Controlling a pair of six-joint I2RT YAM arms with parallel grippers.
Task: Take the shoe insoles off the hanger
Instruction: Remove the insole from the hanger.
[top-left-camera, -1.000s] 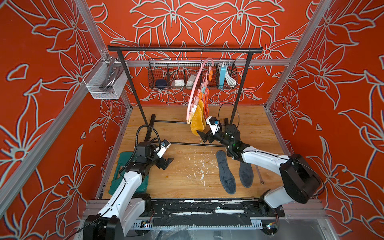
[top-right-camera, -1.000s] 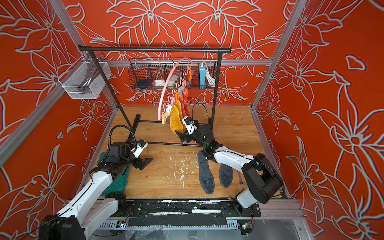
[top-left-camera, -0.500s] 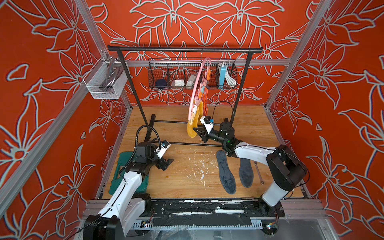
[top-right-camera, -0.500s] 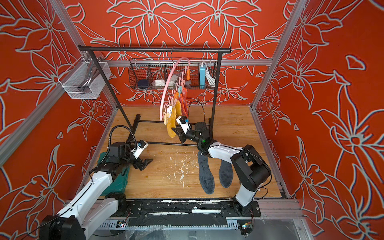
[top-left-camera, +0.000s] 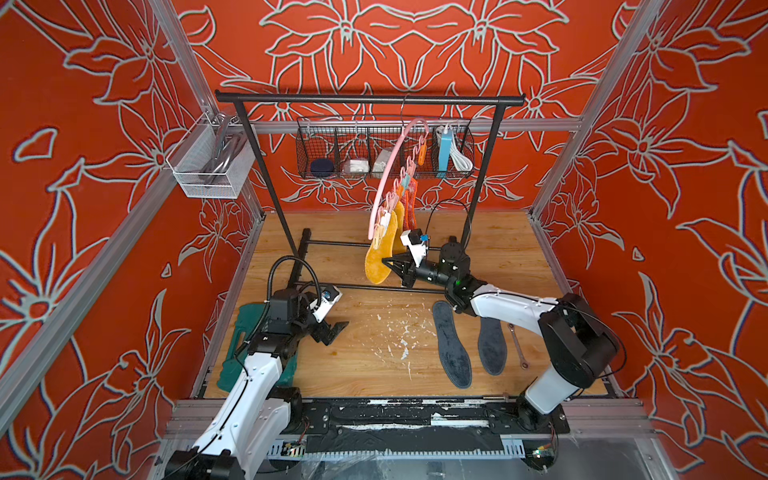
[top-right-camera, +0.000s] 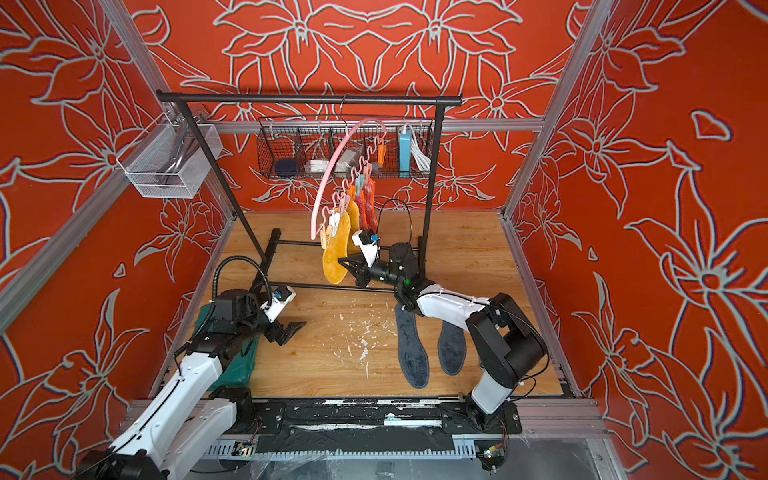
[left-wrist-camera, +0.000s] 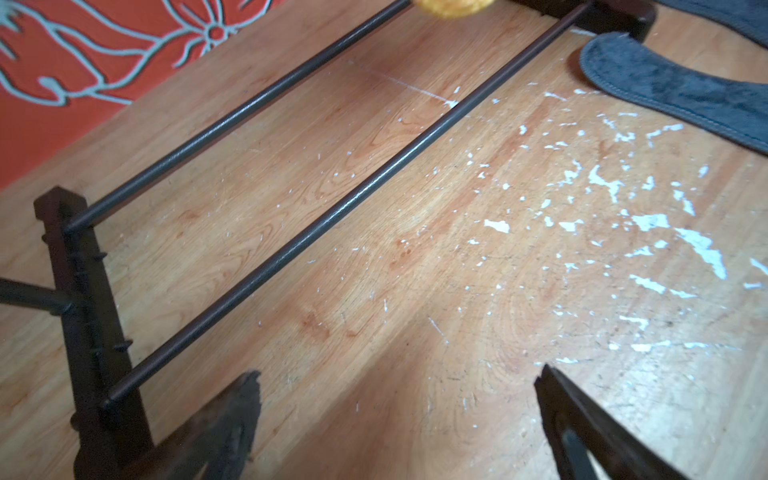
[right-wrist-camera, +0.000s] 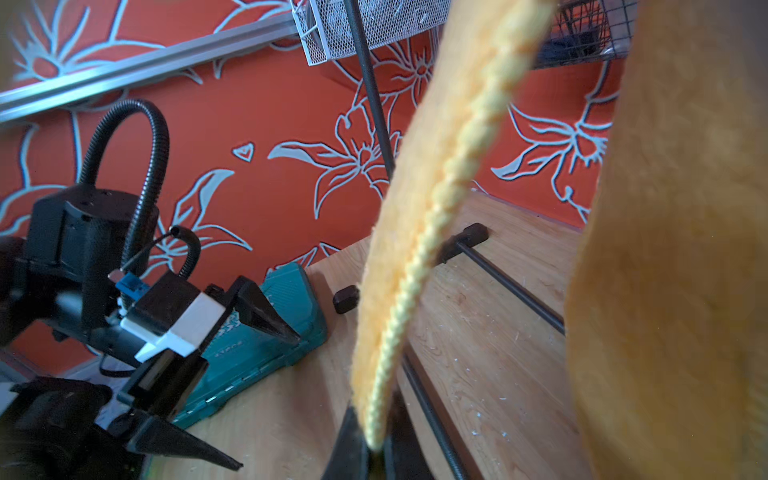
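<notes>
The pink hanger hangs by its hook from the black rack's top bar. Clipped to it are two mustard yellow shoe insoles and a red-pink one. My right gripper is shut on the lower edge of the front yellow insole. The other yellow insole hangs close beside it. Two dark grey insoles lie flat on the wooden floor. My left gripper stands open and empty low over the floor.
The black rack has two floor rails under the hanging insoles. A wire basket hangs on the back wall and a mesh basket on the left one. A green case lies under my left arm, a wrench at the right.
My right gripper has moved left to the front yellow insole and shut on its lower edge; hanger and insoles have swung slightly left. The left arm has moved only slightly.
</notes>
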